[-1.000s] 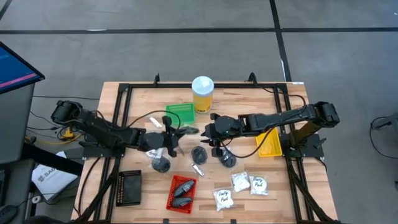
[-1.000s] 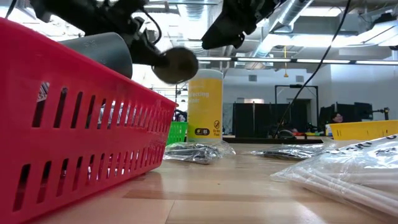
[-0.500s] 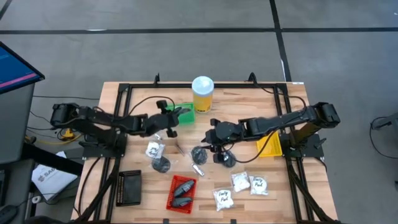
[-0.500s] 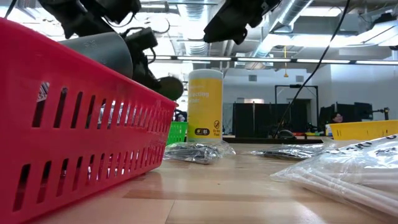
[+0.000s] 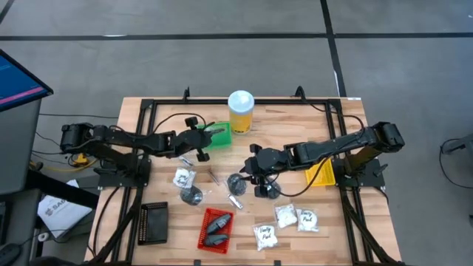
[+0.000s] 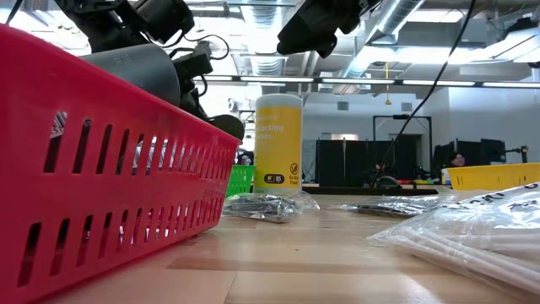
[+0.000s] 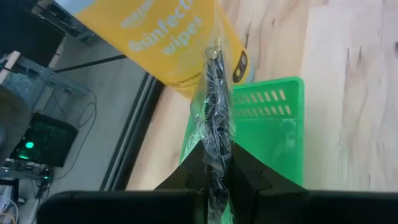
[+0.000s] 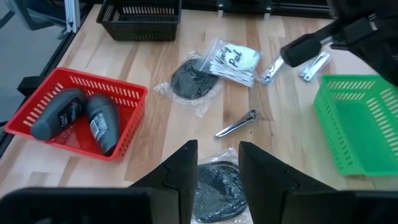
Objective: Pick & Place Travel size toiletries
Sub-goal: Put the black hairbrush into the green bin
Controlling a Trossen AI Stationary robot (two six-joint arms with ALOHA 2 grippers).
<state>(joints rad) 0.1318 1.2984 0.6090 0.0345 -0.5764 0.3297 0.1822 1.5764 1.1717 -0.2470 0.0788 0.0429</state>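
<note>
Left tool (image 7: pixel 214 168) is clamped on a clear crinkly bag of dark hair ties (image 7: pixel 214 99), bag hanging lengthwise straight out from between the fingers. The green slotted plastic tray (image 7: pixel 267 137) lies directly beyond and below the bag, so the drop is nearly lined up; judged step: carry forward a little and release. The tall yellow wipes jar with white lid (image 5: pixel 241 111) stands just beside the tray's far side and is the edge to mind on the approach; on the tool's near side nail clippers and bagged items lie on the wooden table (image 5: pixel 355 222).

Right tool (image 8: pixel 217 171) hangs with fingers spread, nothing between them, directly above a bagged dark grey round puck (image 8: pixel 214 190); a thin silvery clip (image 8: pixel 236 123) lies just ahead of it, long axis slanting across the tool's line. Right arm is the nearer one for both. The red slotted basket holding two dark bottles (image 8: pixel 78 112) sits well off to one side, leaving open room for a descent.
</note>
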